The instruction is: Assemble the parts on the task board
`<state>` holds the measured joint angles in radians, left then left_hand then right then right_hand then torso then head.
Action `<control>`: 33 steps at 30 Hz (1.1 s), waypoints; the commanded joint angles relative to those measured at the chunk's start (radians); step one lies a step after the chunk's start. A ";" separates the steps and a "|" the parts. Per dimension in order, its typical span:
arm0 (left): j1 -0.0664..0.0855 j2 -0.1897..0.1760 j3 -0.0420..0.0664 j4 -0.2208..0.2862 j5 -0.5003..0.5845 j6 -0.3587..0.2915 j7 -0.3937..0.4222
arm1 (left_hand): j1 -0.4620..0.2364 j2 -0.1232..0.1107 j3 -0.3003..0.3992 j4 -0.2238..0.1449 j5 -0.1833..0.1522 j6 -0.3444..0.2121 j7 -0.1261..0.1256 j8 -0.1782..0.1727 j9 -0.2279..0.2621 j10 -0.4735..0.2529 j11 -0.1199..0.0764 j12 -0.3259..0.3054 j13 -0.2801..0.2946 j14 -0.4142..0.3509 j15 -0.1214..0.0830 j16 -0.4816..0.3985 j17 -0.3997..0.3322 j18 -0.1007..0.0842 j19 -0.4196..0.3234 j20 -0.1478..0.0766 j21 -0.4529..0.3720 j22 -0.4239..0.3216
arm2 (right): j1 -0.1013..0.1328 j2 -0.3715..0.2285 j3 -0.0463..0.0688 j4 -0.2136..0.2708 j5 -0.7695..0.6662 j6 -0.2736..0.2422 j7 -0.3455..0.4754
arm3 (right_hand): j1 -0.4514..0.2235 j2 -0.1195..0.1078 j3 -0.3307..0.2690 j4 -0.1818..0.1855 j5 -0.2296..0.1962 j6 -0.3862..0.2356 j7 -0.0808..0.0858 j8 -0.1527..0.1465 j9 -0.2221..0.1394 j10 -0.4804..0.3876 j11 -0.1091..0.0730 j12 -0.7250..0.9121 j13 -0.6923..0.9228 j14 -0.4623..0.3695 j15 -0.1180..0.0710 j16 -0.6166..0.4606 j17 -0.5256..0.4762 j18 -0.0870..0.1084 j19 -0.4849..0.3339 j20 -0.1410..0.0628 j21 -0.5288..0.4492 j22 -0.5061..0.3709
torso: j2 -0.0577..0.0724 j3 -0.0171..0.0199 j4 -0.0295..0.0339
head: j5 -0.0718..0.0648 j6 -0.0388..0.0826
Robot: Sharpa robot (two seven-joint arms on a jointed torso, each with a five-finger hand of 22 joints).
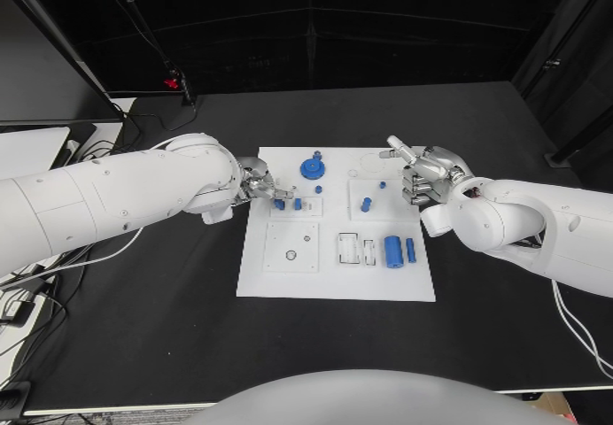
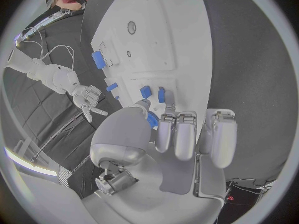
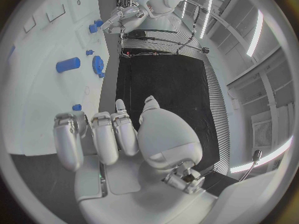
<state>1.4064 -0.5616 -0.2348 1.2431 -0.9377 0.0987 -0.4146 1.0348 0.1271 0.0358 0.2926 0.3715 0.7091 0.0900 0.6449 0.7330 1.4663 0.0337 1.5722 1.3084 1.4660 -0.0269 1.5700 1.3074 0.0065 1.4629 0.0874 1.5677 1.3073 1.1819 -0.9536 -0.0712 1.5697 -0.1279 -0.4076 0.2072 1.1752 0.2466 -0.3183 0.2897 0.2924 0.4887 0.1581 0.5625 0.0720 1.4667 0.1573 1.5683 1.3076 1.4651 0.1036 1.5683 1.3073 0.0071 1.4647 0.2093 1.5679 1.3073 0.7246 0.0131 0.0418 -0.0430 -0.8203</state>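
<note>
The white task board [image 1: 335,276] lies in the middle of the table. My left hand [image 1: 259,186] hovers over its left part, fingers curled, and holds nothing between thumb and finger. Just beyond its fingertips two blue parts [image 1: 298,204] [image 2: 146,91] stand in the board. A blue gear [image 1: 313,168] sits at the far middle. Small blue pegs [image 1: 366,204] stand right of centre, and two blue cylinders [image 1: 393,251] lie at the near right. My right hand [image 1: 428,173] hangs over the board's far right edge, fingers loosely bent, holding nothing.
Empty rectangular slots [image 1: 347,248] and a square plate with holes [image 1: 291,246] mark the board's near half. Black table [image 1: 153,301] surrounds the board. Cables [image 1: 26,283] trail off the table's left edge.
</note>
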 commanded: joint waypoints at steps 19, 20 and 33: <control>-0.001 -0.001 -0.001 -0.001 -0.010 0.022 0.009 | 0.147 -0.026 0.021 -0.004 0.151 -0.018 -0.002 -0.005 -0.025 0.104 -0.007 -0.001 0.262 0.105 -0.001 0.001 0.263 -0.003 0.098 0.001 -0.006 0.259 | 0.001 0.001 0.000 0.002 0.000 0.010 0.003 | 0.006 0.002 0.002 0.001 0.006 -0.008 0.081 0.007 0.001 0.104 0.008 0.003 0.263 0.106 0.005 0.002 0.263 -0.007 0.106 0.007 0.003 0.263 | 0.000 0.0001 -0.0006 | 0.000 -0.002; -0.001 -0.001 -0.001 -0.001 -0.010 0.023 0.009 | 0.157 -0.029 0.025 -0.005 0.156 -0.018 -0.003 -0.004 -0.025 0.104 -0.007 -0.001 0.262 0.105 -0.002 0.001 0.263 -0.003 0.098 0.001 -0.006 0.259 | 0.001 0.001 0.000 0.002 0.000 0.010 0.003 | 0.006 0.002 0.002 0.001 0.006 -0.008 0.081 0.007 0.001 0.104 0.008 0.003 0.263 0.106 0.005 0.002 0.263 -0.007 0.106 0.007 0.003 0.263 | 0.000 0.0001 -0.0006 | 0.000 -0.002; -0.001 0.005 -0.001 -0.005 -0.010 0.031 0.005 | 0.240 -0.056 0.049 -0.010 0.178 -0.015 -0.007 0.012 -0.024 0.104 -0.011 -0.001 0.262 0.105 -0.005 0.001 0.263 -0.003 0.098 -0.002 -0.006 0.259 | 0.001 0.001 0.000 0.001 0.000 0.010 0.004 | 0.006 0.002 0.002 0.001 0.006 -0.008 0.081 0.007 0.001 0.104 0.008 0.003 0.263 0.106 0.005 0.002 0.263 -0.007 0.106 0.007 0.003 0.263 | 0.001 0.0001 -0.0009 | 0.000 -0.003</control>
<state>1.4078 -0.5589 -0.2339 1.2385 -0.9417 0.1088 -0.4042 1.2655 0.0686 0.0789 0.2833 0.5462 0.6914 0.0898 0.6530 0.7077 1.4663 0.0264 1.5722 1.3085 1.4660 -0.0269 1.5700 1.3074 0.0065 1.4629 0.0874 1.5676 1.3074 1.1814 -0.9531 -0.0712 1.5696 -0.1279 -0.4069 0.2061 1.1752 0.2466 -0.3183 0.2897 0.2924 0.4887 0.1581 0.5656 0.0720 1.4667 0.1573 1.5683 1.3076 1.4651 0.1036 1.5683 1.3073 0.0071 1.4647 0.2093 1.5679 1.3073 0.7246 0.0134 0.0411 -0.0438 -0.8237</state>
